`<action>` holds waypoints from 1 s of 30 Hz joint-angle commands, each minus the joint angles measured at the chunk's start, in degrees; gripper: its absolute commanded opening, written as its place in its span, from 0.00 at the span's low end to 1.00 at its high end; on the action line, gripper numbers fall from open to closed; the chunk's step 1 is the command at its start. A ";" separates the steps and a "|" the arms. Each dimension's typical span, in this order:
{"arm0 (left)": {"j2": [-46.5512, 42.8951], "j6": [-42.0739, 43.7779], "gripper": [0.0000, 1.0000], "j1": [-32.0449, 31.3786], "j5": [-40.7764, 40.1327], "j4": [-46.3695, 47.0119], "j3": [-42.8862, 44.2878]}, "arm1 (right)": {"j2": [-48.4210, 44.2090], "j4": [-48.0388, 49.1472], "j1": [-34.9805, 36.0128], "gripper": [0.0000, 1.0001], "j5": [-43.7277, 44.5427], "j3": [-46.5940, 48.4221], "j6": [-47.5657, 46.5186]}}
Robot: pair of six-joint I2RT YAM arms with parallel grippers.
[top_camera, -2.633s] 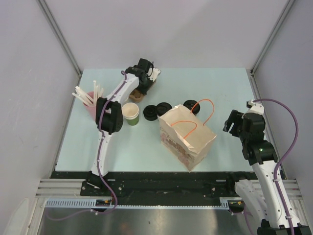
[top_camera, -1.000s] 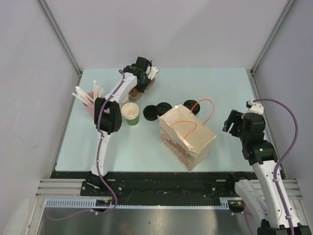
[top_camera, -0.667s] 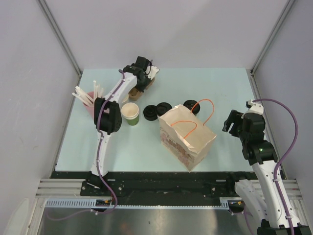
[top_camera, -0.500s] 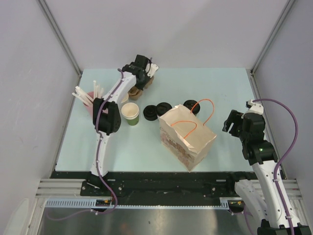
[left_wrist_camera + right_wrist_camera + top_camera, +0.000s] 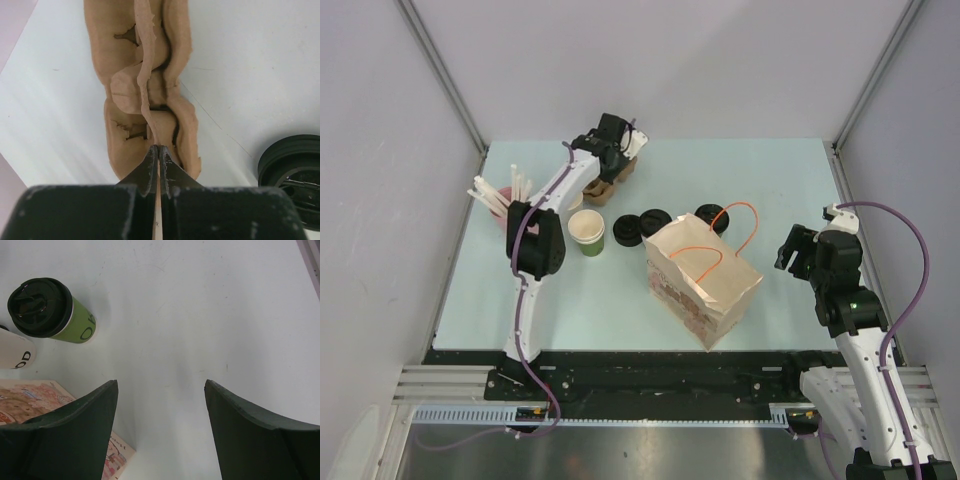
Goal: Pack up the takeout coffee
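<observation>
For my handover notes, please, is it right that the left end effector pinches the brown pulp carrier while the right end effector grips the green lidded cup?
Not quite: the right wrist view shows the right end effector open and empty, the green lidded cup standing apart from it. The left end effector does pinch the brown pulp carrier.

robot laboratory cell. blank grey panels (image 5: 660, 60) on metal posts (image 5: 442, 80) close off a pale tabletop (image 5: 770, 180) beyond and beside the fingers (image 5: 65, 435); behind them, the left arm (image 5: 535, 250) and right arm (image 5: 845, 290) stand on a metal rail (image 5: 440, 385), trailing purple cables (image 5: 925, 262). staged props: a pulp cup carrier (image 5: 125, 100) at the left fingertips (image 5: 150, 160), a printed paper bag (image 5: 705, 285).
</observation>
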 commanded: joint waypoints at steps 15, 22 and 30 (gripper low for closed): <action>-1.84 5.86 0.41 -0.43 -0.92 2.97 -4.18 | -0.56 0.59 -0.06 0.75 -0.33 1.10 -0.92; -0.26 7.79 0.34 -0.43 -0.65 2.89 -5.06 | -0.82 0.59 -0.15 0.75 -0.42 1.10 -0.83; 0.27 11.30 0.37 -0.78 0.23 2.97 -6.90 | -1.17 0.59 -0.15 0.75 -0.77 1.01 -1.00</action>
